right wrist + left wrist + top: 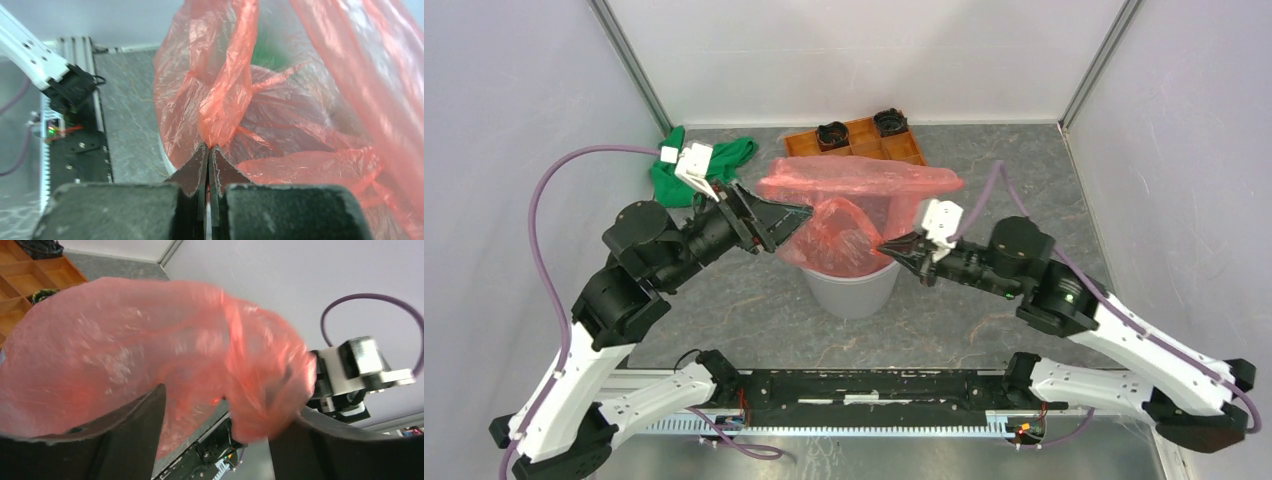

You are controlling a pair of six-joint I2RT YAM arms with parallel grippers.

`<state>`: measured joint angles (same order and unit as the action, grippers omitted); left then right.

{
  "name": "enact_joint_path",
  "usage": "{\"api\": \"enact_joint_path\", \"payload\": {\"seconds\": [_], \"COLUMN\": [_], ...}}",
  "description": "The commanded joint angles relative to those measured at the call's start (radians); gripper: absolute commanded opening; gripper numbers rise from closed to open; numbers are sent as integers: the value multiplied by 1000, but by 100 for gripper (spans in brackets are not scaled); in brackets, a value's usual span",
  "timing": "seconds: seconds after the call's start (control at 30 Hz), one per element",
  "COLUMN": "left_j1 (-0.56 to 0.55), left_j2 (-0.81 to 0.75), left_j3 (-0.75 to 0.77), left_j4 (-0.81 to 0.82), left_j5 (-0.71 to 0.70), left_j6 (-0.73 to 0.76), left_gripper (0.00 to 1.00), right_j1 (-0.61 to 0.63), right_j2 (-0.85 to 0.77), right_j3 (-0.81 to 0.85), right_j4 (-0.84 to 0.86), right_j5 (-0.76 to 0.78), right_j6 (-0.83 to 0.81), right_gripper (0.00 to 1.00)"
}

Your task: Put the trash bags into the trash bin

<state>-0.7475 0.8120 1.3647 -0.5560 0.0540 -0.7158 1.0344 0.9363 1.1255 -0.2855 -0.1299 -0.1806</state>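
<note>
The red-orange trash bag is spread wide over the mouth of the grey trash bin, its film sagging into the opening. At the bag's left edge my left gripper is open. In the left wrist view its dark fingers stand far apart, with blurred film hanging in front of and between them. On the bag's right side my right gripper is shut. In the right wrist view its tips pinch a fold of the bag above the bin's pale rim.
An orange compartment tray holding two black items stands behind the bin. A green cloth lies at the back left. Grey walls close in both sides and the back. The arms' mounting rail runs along the near edge.
</note>
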Motion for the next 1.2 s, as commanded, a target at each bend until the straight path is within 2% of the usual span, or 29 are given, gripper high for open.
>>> {"api": "enact_joint_path", "payload": {"seconds": [0.0, 0.07, 0.1, 0.2, 0.37, 0.5, 0.6, 0.73, 0.9, 1.0, 1.1, 1.13, 1.17], "left_j1": [2, 2, 2, 2, 2, 2, 2, 2, 3, 4, 4, 4, 4], "left_j2": [-10, -38, -57, -120, -219, -203, -67, 103, 260, 303, 303, 303, 301], "left_j3": [-24, -28, -33, -43, -52, -60, -71, 65, 192, 187, 114, 84, 70], "left_j4": [27, 18, 6, -70, -261, -346, -310, -261, -159, -78, 30, 54, 57], "left_j5": [33, 33, 28, -15, -170, -319, -341, -392, -354, -304, -242, -229, -230], "left_j6": [3, -1, -4, -14, -59, -63, -22, 67, 180, 205, 220, 220, 221], "left_gripper": [87, 99, 100, 100, 100, 93, 93, 96, 99, 100, 100, 96, 89], "right_j1": [3, 3, 2, 2, 3, 3, 1, 3, 2, 2, 3, 3, 3], "right_j2": [-69, -91, -104, -124, -133, -137, -148, -144, -159, -150, -127, -122, -117], "right_j3": [-8, -17, -27, -47, -61, -50, -61, -61, -98, -98, -77, -73, -71], "right_j4": [-60, -74, -66, -35, -6, 3, 27, 20, 63, 82, 78, 84, 91], "right_j5": [12, 77, 95, 96, 103, 83, 59, 49, 23, 0, 12, 14, 14], "right_j6": [163, 168, 168, 175, 158, 141, 133, 116, 113, 106, 105, 108, 111], "right_gripper": [1, 1, 1, 1, 1, 1, 1, 1, 1, 1, 1, 1, 1]}}
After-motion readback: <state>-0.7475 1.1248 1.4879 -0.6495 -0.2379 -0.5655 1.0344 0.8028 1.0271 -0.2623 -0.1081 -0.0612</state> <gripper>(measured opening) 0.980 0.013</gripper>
